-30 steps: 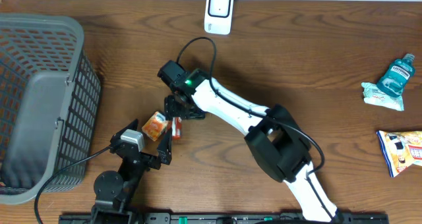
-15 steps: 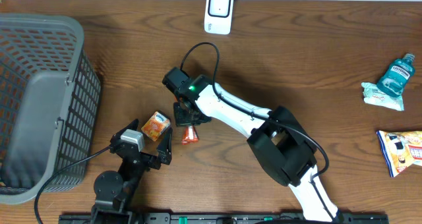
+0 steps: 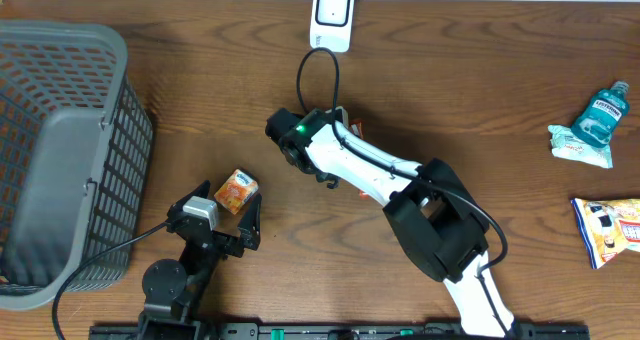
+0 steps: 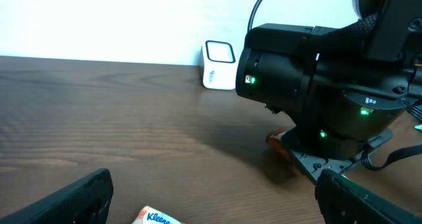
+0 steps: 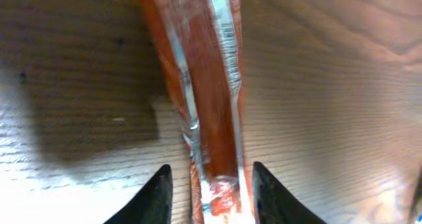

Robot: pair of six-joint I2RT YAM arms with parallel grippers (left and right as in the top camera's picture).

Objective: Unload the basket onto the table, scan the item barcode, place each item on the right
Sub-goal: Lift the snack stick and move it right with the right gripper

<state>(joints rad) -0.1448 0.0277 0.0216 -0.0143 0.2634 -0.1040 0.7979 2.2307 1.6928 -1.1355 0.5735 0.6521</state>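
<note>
Brown wood-grain table (image 3: 480, 90) everywhere, with the white scanner (image 3: 332, 18) at top centre of the overhead view and a grey basket (image 3: 60, 130) on the left edge.

Your item is the red packet (image 5: 208, 105). From above it's hidden under the right gripper (image 5: 212, 191), which sits just left of centre, below the scanner. In the right wrist view it runs up the middle of the frame from between the two fingers. They're partly apart either side of it, but you can't tell whether they're actually pinching it or just straddling it.

The left gripper (image 4: 217, 197) is spread wide with nothing in it, down at lower left. An orange tissue pack (image 3: 237, 191) lies just ahead of it.

My guess is the packet is light, thin, glossy film, so it'll be floppy and slippery. I'd grab the flat sealed end instead of the middle. That keeps the printed stripes near the seam, possibly the barcode, uncovered and facing up.
</note>
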